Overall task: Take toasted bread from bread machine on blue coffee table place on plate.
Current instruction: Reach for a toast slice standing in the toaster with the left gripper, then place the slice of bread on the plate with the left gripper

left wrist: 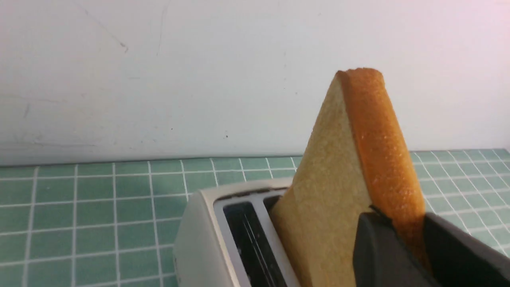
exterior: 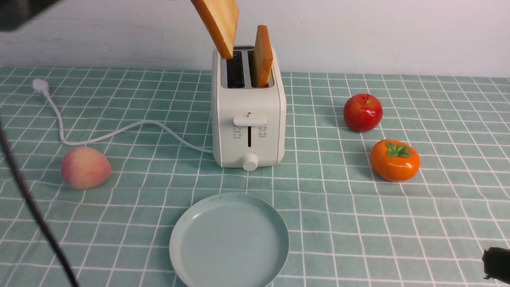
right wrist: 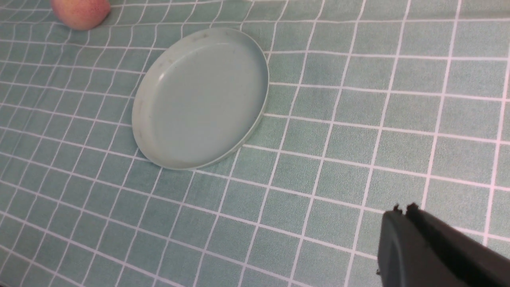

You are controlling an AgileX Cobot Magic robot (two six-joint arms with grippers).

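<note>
While left gripper (left wrist: pixel 400 225) clamps a toast (exterior: pixel 220 23) above the toaster (exterior: pixel 249 119), right gripper (right wrist: pixel 403 210), jaws together, hangs off toaster's front-right.

My left gripper (left wrist: pixel 400 223) is black. The toasted bread (left wrist: pixel 334 191) is golden-tan, its crust orange-brown. The bread machine (exterior: pixel 249 107) is cream-white, its cord (exterior: pixel 99 137) white. The blue coffee table (exterior: pixel 358 223) wears pale teal cloth gridded white. The plate (exterior: pixel 229 243) is plain blue-green. The apple (exterior: pixel 362 112) is red, the persimmon (exterior: pixel 394 160) orange with green leaves, the peach (exterior: pixel 85 167) pinkish-yellow.

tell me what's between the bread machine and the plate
Nothing stands there. In the front view, only a bare strip of the checked cloth on the blue coffee table lies between the bread machine and the plate.
</note>
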